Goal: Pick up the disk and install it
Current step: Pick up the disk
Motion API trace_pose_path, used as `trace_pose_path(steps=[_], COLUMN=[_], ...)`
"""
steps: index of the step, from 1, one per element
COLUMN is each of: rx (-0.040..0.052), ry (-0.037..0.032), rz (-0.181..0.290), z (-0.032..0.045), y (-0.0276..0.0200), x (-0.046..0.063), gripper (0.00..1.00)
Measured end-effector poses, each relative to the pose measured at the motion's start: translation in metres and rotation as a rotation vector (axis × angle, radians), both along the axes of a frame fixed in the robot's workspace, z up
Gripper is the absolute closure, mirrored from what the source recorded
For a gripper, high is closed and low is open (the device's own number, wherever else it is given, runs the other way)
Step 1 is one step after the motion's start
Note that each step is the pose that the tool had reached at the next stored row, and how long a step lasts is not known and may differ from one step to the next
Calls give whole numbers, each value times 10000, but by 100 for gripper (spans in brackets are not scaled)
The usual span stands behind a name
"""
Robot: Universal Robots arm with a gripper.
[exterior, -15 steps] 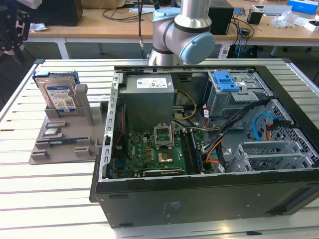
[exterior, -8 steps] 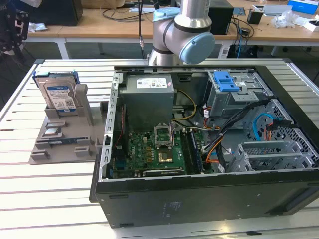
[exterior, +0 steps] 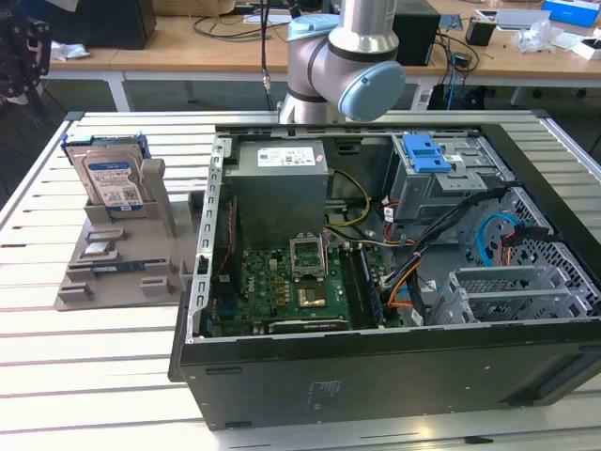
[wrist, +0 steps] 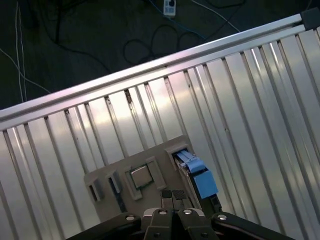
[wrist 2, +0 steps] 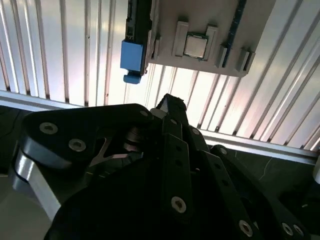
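The disk [exterior: 110, 178] is a silver drive with a white-and-blue label in a blue carrier. It stands upright in a grey holder [exterior: 113, 272] on the slatted table, at the exterior view's left. Both wrist views look down on it edge-on, with the blue carrier end [wrist: 198, 176] [wrist 2: 132, 59] showing. My gripper [wrist: 172, 195] [wrist 2: 170, 102] hangs well above the holder, apart from the disk. Its black fingers are pressed together with nothing between them.
An open computer case [exterior: 394, 366] lies on the table at the exterior view's right, with a grey power supply box [exterior: 280, 183] and a drive cage with a blue latch [exterior: 427, 152]. The holder also carries a processor chip [wrist: 140, 176]. The table's edge rail [wrist: 150, 70] borders a floor with cables.
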State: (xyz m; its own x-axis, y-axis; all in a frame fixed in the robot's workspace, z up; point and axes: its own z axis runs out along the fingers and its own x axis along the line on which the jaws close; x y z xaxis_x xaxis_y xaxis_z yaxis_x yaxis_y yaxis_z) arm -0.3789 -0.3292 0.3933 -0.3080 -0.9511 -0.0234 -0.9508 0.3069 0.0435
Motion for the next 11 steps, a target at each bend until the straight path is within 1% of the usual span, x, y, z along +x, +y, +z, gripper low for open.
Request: trace_pose_path(steps=[7,9,11], rx=[0,0,0], ry=[0,0,0], rz=[843,1183,1377], z=[0,0,0], y=[0,0,0], x=[0,0,0], gripper=[89,89,89])
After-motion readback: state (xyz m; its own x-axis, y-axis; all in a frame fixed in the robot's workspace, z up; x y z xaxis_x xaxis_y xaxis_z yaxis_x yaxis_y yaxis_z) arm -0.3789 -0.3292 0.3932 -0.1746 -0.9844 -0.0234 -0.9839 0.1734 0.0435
